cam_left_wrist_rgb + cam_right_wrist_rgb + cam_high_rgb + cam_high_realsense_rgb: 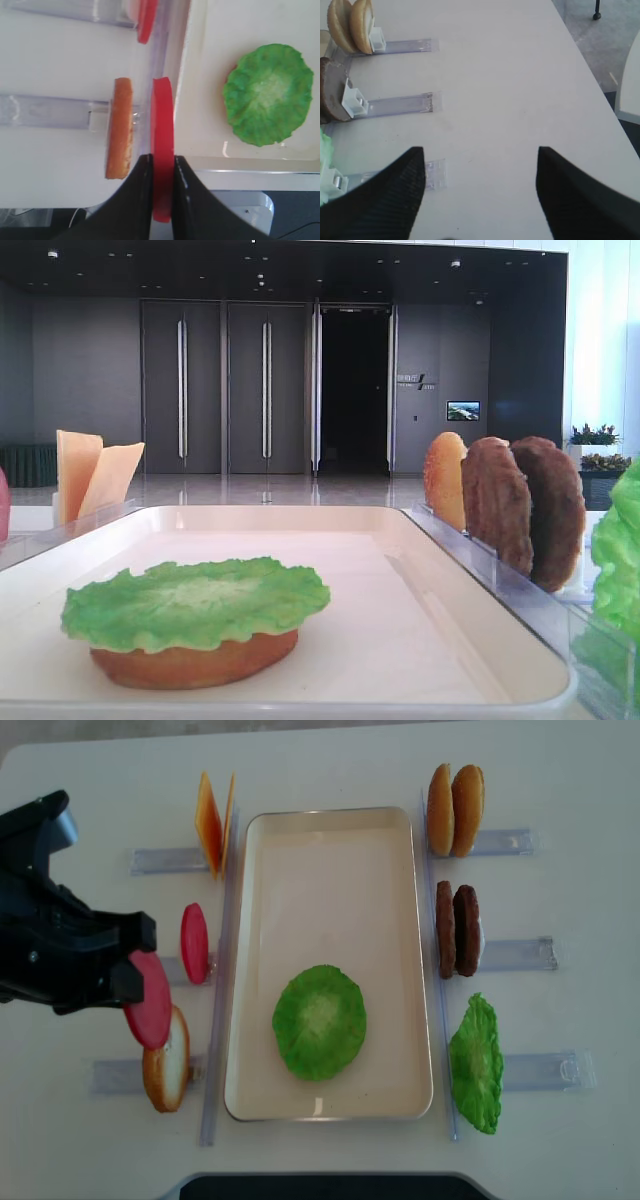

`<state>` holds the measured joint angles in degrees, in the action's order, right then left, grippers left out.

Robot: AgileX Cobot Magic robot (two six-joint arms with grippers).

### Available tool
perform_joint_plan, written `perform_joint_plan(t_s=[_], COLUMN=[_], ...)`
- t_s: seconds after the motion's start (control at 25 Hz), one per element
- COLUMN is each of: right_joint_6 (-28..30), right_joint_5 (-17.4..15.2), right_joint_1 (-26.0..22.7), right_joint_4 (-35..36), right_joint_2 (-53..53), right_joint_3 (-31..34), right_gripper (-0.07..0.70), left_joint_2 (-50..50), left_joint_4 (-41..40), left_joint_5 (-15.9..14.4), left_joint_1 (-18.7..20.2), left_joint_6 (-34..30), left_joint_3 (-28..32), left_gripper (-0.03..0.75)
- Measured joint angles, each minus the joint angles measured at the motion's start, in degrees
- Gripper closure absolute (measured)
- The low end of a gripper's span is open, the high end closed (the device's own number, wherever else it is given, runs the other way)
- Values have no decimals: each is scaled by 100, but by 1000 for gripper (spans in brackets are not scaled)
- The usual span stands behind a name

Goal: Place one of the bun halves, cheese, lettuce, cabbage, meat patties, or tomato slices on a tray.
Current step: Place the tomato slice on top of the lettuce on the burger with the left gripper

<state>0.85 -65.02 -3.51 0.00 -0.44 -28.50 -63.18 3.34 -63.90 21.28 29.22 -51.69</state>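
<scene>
Clamped between your left gripper (pixel 161 175) jaws is a tomato slice (pixel 162 150), held on edge just outside the tray (pixel 330 830) rim, beside the bun half (pixel 168 1072) standing in its rack. You're mid-carry — the slice is lifted but not yet over the tray. Lettuce (pixel 320 1022) already lies on a bun toward the tray's 6 o'clock end. Next, swing toward 3 o'clock, turn the slice flat and lower it onto that leaf before releasing. Your right gripper (pixel 480 170) hangs apart, holding nothing, over bare worktop (pixel 510 75).
</scene>
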Motion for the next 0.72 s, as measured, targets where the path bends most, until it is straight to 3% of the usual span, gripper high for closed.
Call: perform_joint_plan(t_s=[0.16,0.52,0.72], right_joint_6=[0,0,0], right_joint_5=[0,0,0], right_joint_1=[0,0,0], right_joint_4=[0,0,0], right_joint_2=[0,0,0], right_joint_3=[0,0,0], right_gripper=[150,150,150], left_joint_2=[-290,-924,-930], left_joint_4=[615,2749,3854], left_joint_5=[416,1222,1738], left_joint_1=[0,0,0], left_joint_6=[-538,-2685,-3797], left_joint_3=[11,55,668], left_gripper=[652,652,652])
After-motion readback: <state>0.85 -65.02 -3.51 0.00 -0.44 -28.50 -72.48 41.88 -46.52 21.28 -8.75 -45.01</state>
